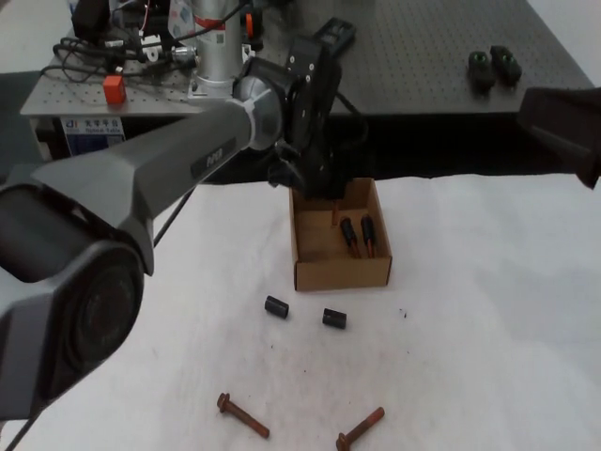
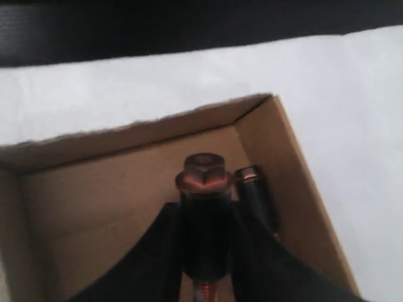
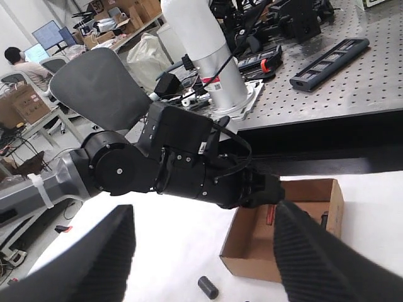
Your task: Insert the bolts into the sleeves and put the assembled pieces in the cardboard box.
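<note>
A: What does the held piece look like?

B: A rust-orange bolt [image 2: 203, 177] with a flanged hex head sits through a black cylindrical sleeve [image 2: 204, 236]. The head is at one end of the sleeve, and a bit of threaded shank pokes out of the other.

A: And the left gripper [image 2: 204, 217]?

B: Its two dark fingers [image 2: 157, 258] are clamped on the sleeve from either side. It holds the piece over the inside of the cardboard box [image 2: 289, 157], close to the far wall. I cannot tell whether the piece touches the box floor.

A: Anything else by that gripper?

B: Just beside the held piece, an assembled piece [image 2: 257, 198] lies on the box floor along a side wall. The high view shows two assembled pieces [image 1: 349, 235] [image 1: 369, 230] side by side in the box, nearer the arm bases than the gripper.

A: Outside the box?

B: On the white cloth [image 1: 488, 310], past the box's near wall from the gripper, two loose sleeves [image 1: 275, 306] [image 1: 334, 318] lie near each other. Farther off, two loose bolts [image 1: 242, 414] [image 1: 361, 428] lie well apart from the sleeves.

A: The right gripper [image 3: 203, 211]?

B: Its ribbed fingers [image 3: 94, 264] are spread wide with nothing between them. It is apart from the box and faces both the box and the left arm [image 1: 188, 160].

A: Any writing?

B: That arm's grey link carries pale lettering along its side, too small to read.
</note>
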Controlling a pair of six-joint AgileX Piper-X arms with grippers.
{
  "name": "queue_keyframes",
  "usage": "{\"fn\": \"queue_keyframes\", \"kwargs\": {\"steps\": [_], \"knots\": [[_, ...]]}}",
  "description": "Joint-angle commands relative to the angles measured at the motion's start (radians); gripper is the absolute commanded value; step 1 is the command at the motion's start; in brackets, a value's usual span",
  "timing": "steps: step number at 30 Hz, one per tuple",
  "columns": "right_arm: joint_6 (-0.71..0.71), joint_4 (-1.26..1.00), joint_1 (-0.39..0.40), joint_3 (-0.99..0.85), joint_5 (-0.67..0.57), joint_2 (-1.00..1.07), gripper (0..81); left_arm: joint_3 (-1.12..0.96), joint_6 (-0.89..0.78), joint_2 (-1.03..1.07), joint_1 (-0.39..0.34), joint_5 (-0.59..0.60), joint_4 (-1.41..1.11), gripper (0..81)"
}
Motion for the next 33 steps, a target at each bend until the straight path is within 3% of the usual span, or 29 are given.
{"fn": "queue_keyframes", "kwargs": {"steps": [1, 5, 12, 20, 24, 27, 31, 33], "knots": [[-0.004, -0.005, -0.004, -0.009, 0.003, 0.000, 46.9, -0.018, 0.058, -0.005, -0.003, -0.060, 0.036, 0.7], [0.009, -0.005, -0.004, -0.009, 0.003, 0.000, 46.9, -0.018, 0.068, -0.005, -0.011, -0.052, 0.041, 0.7], [0.010, -0.005, -0.004, -0.009, 0.005, 0.000, 46.9, -0.018, 0.068, -0.005, -0.026, -0.052, 0.096, 23.8], [-0.041, 0.052, -0.001, -0.022, -0.019, 0.028, 43.8, -0.021, 0.010, -0.031, -0.019, 0.053, 0.077, 24.0], [-0.247, 0.296, -0.001, -0.087, 0.023, 0.125, 43.8, -0.021, 0.035, -0.093, 0.009, 0.044, 0.116, 24.0], [-0.336, 0.401, -0.001, -0.137, 0.030, 0.237, 43.8, 0.000, 0.081, -0.175, 0.035, -0.043, 0.145, 24.0], [-0.420, 0.481, 0.088, -0.236, 0.031, 0.439, 43.8, 0.109, 0.121, -0.310, 0.066, -0.106, 0.138, 24.0], [-0.495, 0.548, 0.157, -0.315, 0.090, 0.560, 43.8, 0.194, 0.121, -0.389, 0.079, -0.106, 0.111, 24.0]]}}
